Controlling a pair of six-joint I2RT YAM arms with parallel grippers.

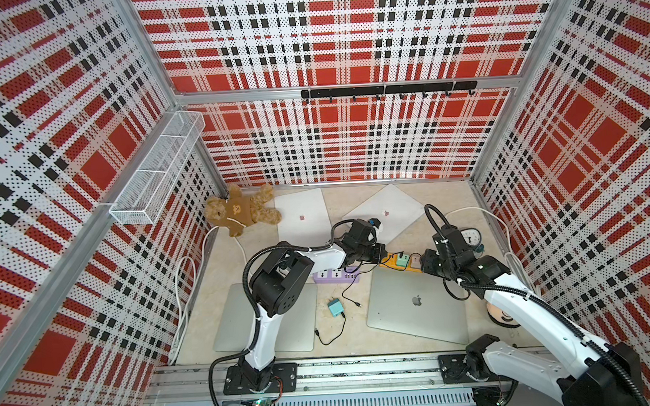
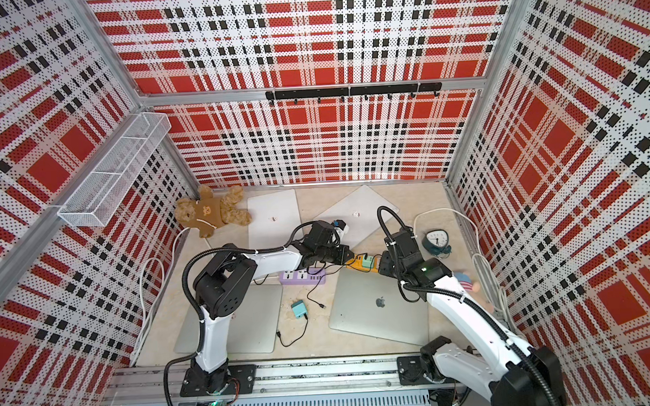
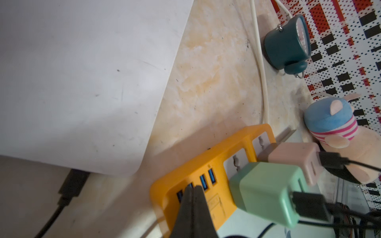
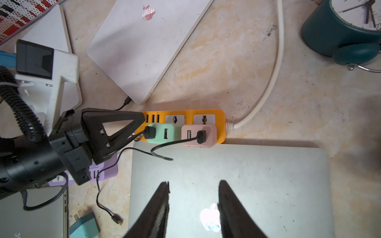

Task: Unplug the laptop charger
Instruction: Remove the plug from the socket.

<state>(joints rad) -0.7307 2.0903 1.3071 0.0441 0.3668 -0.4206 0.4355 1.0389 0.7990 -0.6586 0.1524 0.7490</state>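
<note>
**Chargers still seated in the strip, pull not yet made**

The left gripper (image 3: 191,190), jaws pressed together on nothing, is resting its tip at the USB end of the orange power strip (image 4: 220,114), apparently bracing it. The right gripper (image 4: 193,183), jaws apart and empty, is hovering over the silver laptop (image 4: 257,169), facing the pink charger (image 4: 208,137). The pink charger and the mint-green charger (image 4: 158,135) are both sitting plugged into the strip. My read: the grasp and pull-out are still to do. A teal charger (image 1: 335,308) is lying loose nearby.
</note>
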